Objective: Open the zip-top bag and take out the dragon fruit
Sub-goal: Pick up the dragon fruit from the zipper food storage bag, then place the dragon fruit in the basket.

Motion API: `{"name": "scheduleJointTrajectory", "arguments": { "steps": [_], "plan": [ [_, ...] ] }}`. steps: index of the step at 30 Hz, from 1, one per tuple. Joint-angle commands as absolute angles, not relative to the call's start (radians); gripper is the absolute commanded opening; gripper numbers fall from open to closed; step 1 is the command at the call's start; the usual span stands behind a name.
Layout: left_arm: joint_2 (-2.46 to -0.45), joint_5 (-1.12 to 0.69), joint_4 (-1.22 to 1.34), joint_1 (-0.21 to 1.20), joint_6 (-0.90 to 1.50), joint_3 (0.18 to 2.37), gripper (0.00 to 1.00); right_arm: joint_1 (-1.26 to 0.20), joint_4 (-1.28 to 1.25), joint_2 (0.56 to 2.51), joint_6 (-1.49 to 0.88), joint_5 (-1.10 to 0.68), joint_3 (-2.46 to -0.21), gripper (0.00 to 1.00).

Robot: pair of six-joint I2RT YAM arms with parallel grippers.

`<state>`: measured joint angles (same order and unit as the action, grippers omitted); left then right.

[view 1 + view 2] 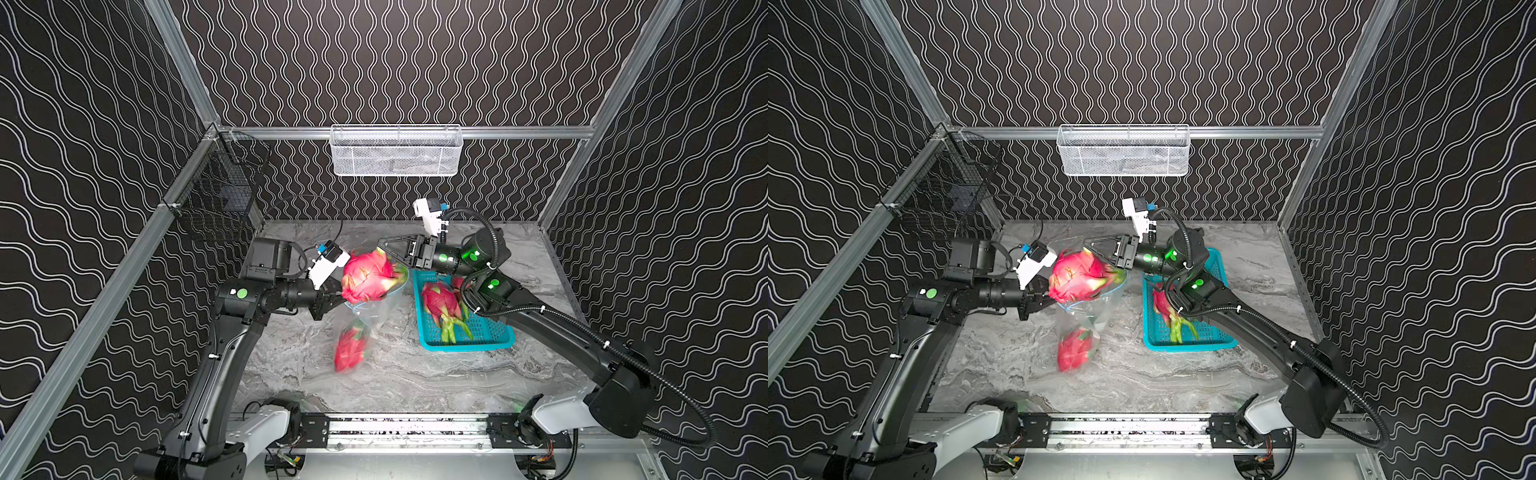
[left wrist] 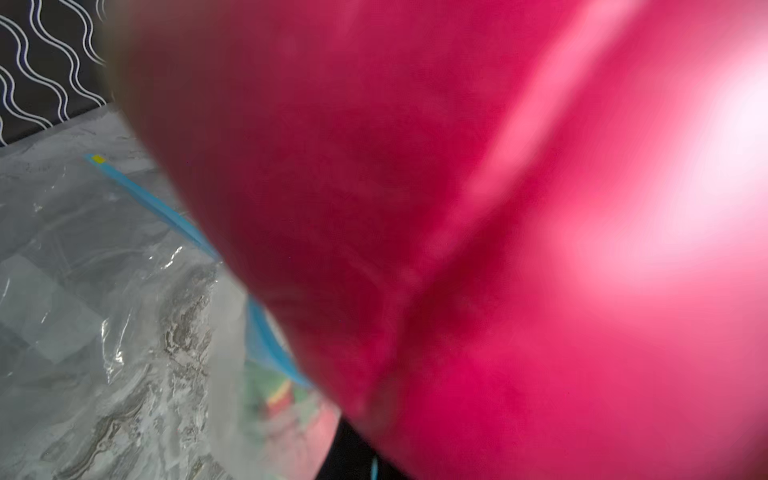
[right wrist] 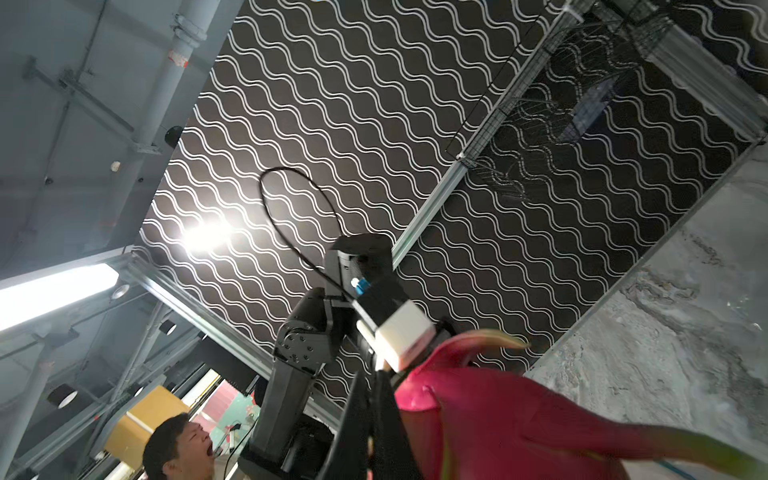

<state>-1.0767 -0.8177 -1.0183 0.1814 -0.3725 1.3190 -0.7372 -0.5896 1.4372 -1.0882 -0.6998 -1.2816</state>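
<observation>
Above the open mouth of the zip-top bag point(image 1: 1090, 313), the dragon fruit point(image 1: 368, 276) hangs clear of the marble table point(image 1: 415, 374), between both tools. The left gripper point(image 1: 338, 296) pinches the bag's rim beside the fruit, jaws together. The right gripper point(image 1: 384, 247) meets a leafy tip on its far side, jaws likewise together. The right one bears the fruit. A second dragon fruit point(image 1: 349, 347) lies blurred inside the bag, near the teal basket point(image 1: 469, 343) holding more fruit.
</observation>
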Motion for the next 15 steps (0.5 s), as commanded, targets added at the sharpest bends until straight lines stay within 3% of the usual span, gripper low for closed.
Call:
{"name": "scheduleJointTrajectory", "arguments": {
  "steps": [1, 5, 10, 15],
  "plan": [
    [-1.061, -0.731, -0.979, 0.178, -0.420, 1.295, 0.00, -0.702, -0.590, 1.404, -1.051, -0.730, -1.330, 0.00],
    [-1.042, -0.595, -0.956, 0.178, -0.480, 1.267, 0.00, -0.607, -0.403, 1.339, -0.959, -0.686, -1.337, 0.00],
    [-1.026, -0.549, -0.943, 0.178, -0.520, 1.266, 0.00, -0.461, -0.272, 1.325, -0.893, -0.734, -1.329, 0.00],
    [-1.062, -0.475, -0.928, 0.178, -0.533, 1.380, 0.00, -0.326, -0.185, 1.306, -0.802, -0.722, -1.270, 0.00]
  ]
}}
